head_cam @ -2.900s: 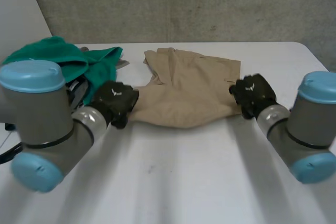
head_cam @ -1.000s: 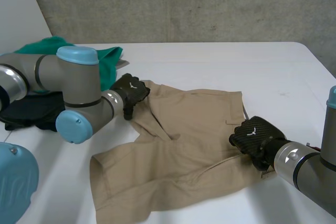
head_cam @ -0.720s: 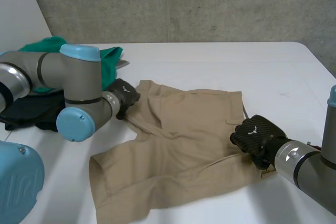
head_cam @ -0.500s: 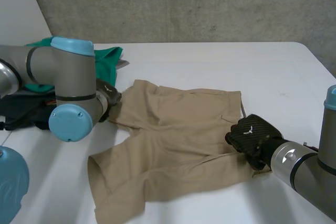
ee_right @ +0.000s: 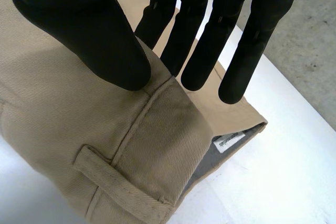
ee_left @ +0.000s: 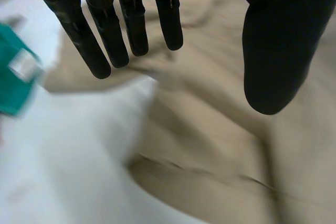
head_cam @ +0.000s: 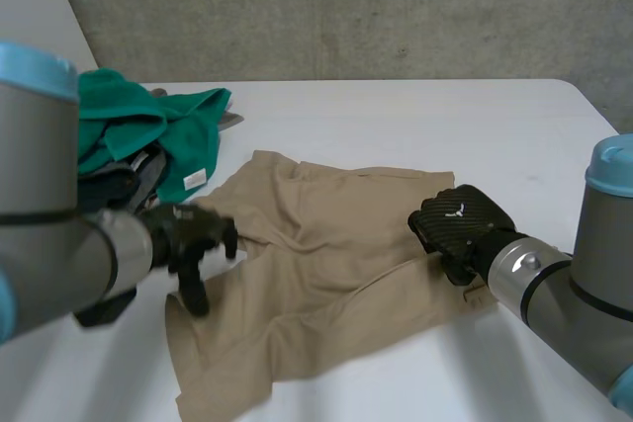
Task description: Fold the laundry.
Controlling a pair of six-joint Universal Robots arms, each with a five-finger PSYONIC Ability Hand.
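Khaki shorts (head_cam: 326,244) lie spread and rumpled on the white table (head_cam: 396,126), waistband toward the right. My left hand (head_cam: 188,244) hovers over the shorts' left leg, open. In the left wrist view its straight fingers (ee_left: 105,40) and thumb (ee_left: 273,51) stand apart above the cloth (ee_left: 210,145) with nothing between them. My right hand (head_cam: 455,229) is at the waistband on the shorts' right side. In the right wrist view its thumb (ee_right: 84,30) presses the folded waistband (ee_right: 136,124) against the fingers behind it, next to a belt loop (ee_right: 105,177).
A green garment (head_cam: 148,130) is heaped at the table's far left over a dark garment (head_cam: 134,180); its edge (ee_left: 13,77) shows beside my left fingers. A grey wall runs behind the table. Bare table lies at the far and near right.
My left hand let go of the shorts' far left part and swung nearer, now over the left leg. The shorts are still rumpled. My right hand has shifted slightly with the waistband.
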